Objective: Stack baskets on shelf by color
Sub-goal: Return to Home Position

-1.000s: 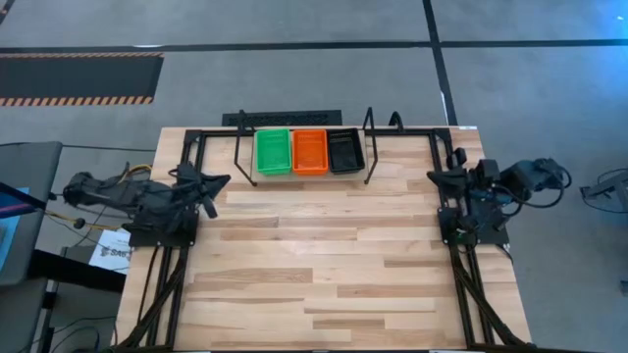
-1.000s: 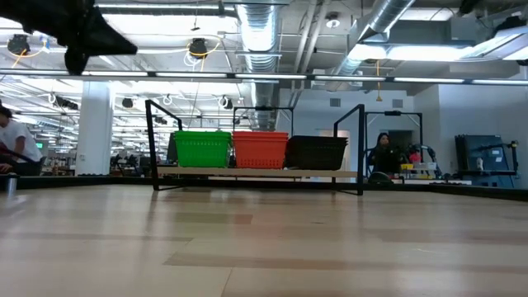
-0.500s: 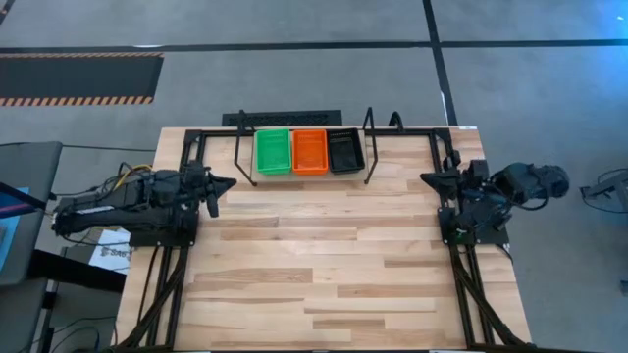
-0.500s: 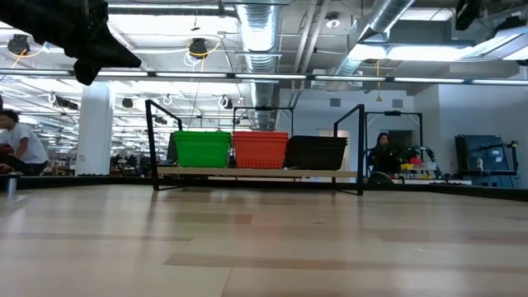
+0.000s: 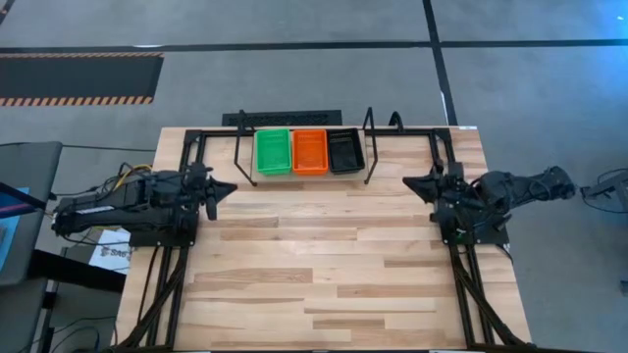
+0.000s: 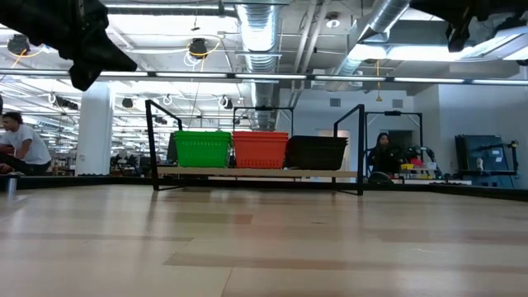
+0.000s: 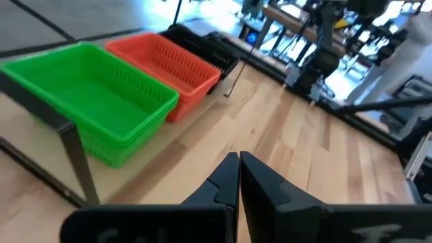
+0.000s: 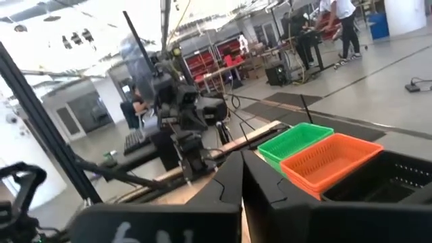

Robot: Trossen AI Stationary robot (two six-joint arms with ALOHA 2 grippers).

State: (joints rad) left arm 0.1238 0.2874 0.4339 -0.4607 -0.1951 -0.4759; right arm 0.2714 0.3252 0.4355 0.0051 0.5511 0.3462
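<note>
On the shelf [image 5: 240, 157] at the table's far middle, a green basket [image 5: 273, 152], a red-orange basket [image 5: 310, 151] and a black basket [image 5: 345, 150] stand side by side on their bottoms; the low view shows them in the same row, green [image 6: 202, 149], red-orange [image 6: 261, 149], black [image 6: 316, 153]. My left gripper [image 5: 232, 184] hovers shut at the table's left side, pointing toward the right edge, near the green basket [image 7: 94, 101]. Above the table's right side my right gripper [image 5: 407, 181] is shut and points left. Neither holds anything.
Black tube frames [image 5: 186, 147] carry both arms along the table's left and right sides. A dark slatted piece [image 5: 285, 118] lies on the floor behind the shelf. People [image 6: 384, 153] sit in the room beyond. The bare wooden tabletop [image 5: 314, 265] spreads in front of the shelf.
My left arm has swung round, so its shut gripper now points toward the table's right edge; for the last half second it has moved only slightly. My right gripper has gone toward the table's left, sunk a little and rolled; it now shows at the low view's upper right.
</note>
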